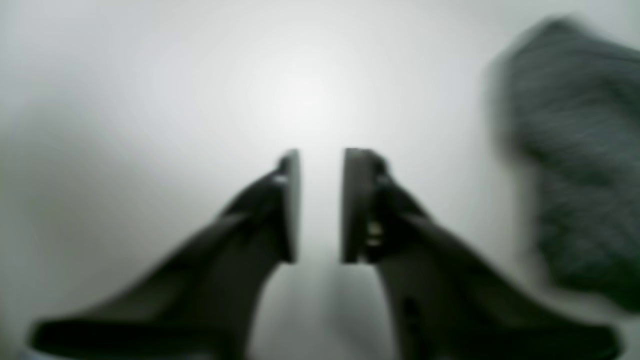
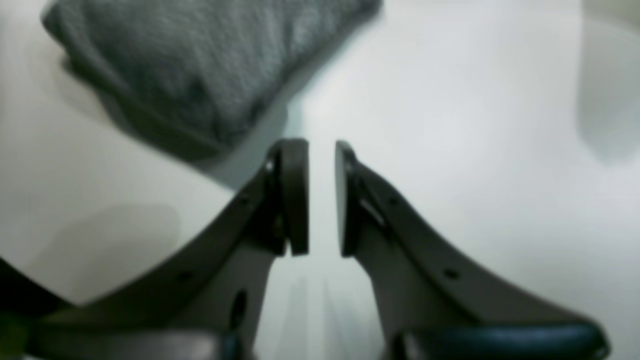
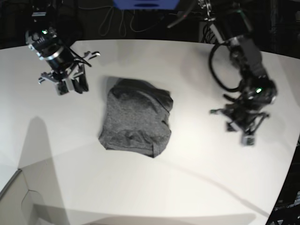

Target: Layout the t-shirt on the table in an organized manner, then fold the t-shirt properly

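Note:
The dark grey t-shirt [image 3: 136, 117] lies folded into a compact, roughly square bundle in the middle of the white table [image 3: 211, 178]. My left gripper [image 3: 246, 136] hangs over bare table to the shirt's right. In the left wrist view, the left gripper [image 1: 321, 155] has a narrow gap between its pads with nothing in it, and the t-shirt [image 1: 580, 150] is a blur at the right edge. My right gripper [image 3: 70, 86] stands at the shirt's upper left. In its own wrist view, the right gripper [image 2: 320, 150] is also slightly apart and empty, just off a corner of the t-shirt [image 2: 200, 65].
The table's curved edge [image 3: 290, 164] runs close behind the left arm on the right. Dark cables [image 3: 140, 23] and a blue object [image 3: 145, 3] sit beyond the far edge. A grey surface [image 3: 18, 201] shows at the lower left corner.

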`<state>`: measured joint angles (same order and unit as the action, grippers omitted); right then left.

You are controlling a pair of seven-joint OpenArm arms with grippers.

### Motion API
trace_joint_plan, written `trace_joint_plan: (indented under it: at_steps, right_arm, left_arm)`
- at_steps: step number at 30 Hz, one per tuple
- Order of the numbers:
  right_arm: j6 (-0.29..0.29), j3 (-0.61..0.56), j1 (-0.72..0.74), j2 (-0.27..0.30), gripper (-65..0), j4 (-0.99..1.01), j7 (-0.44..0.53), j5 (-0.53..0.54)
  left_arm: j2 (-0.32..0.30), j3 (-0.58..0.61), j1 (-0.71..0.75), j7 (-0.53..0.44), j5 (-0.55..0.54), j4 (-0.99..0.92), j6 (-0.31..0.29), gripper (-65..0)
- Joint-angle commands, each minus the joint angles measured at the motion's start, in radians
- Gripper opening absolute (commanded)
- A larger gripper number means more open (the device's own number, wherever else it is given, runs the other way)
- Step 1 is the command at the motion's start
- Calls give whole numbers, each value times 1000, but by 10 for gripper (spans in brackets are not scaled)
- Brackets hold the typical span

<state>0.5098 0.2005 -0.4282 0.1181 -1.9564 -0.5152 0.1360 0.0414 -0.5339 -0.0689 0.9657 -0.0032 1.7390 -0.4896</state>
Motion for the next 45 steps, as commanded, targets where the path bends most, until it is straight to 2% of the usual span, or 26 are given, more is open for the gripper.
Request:
trace_joint_plan:
  at_steps: [1,2,6,7,10,13,15,18,22,26,27,30,31,37,41,45]
  right_arm:
    - [-3,29,-4,9,-574,-18,23,9]
    - [-4,49,-14,7,-577,-18,23,9]
    - [-4,127,-57,-1,-615,-16,23,11]
    - [-3,155,-67,-18,-623,-11,23,15]
    - [0,261,-90,-45,-646,-8,23,83]
    - [0,327,-145,-48,-650,-2,23,152]
    - [0,356,-169,-54,-650,21,25,198]
    - [0,413,-180,-56,-650,94,25,258]
    - [2,483,-180,-79,-650,197,25,274]
    - [2,492,-180,-82,-650,291,31,273]
    - [2,492,-180,-82,-650,303,31,273]
    - [2,492,-180,-96,-650,360,33,271]
    - [2,492,-180,-100,-650,381,33,271]
    - [2,486,-179,-113,-650,542,51,270]
    - [2,425,-176,-125,-650,668,185,221]
    - [-4,340,-159,-140,-650,883,416,147]
  left_arm:
    - [-11,-38,13,0,-11,49,1,-614]
    - [-11,-76,37,22,-11,80,1,-650]
    - [-11,-200,157,94,-11,223,-1,-647]
    - [-8,-219,188,108,-11,253,-1,-650]
    - [-7,-248,301,120,-11,286,-1,-650]
    - [-5,-269,432,111,-11,283,-1,-650]
    - [-1,-269,512,71,-13,283,-2,-650]
    - [45,-274,627,-70,-13,269,-2,-650]
    - [64,-266,699,-201,-13,203,-2,-650]
    - [58,-260,694,-256,-13,29,-16,-650]
    - [55,-252,685,-284,-13,-26,-47,-650]
    - [18,-243,651,-353,-13,-185,-192,-650]
    - [10,-243,634,-370,-10,-236,-209,-650]
    - [-50,-245,553,-468,-5,-529,-209,-650]
    - [-99,-219,510,-595,-1,-727,-209,-650]
    - [-216,-65,401,-761,67,-1109,-209,-650]
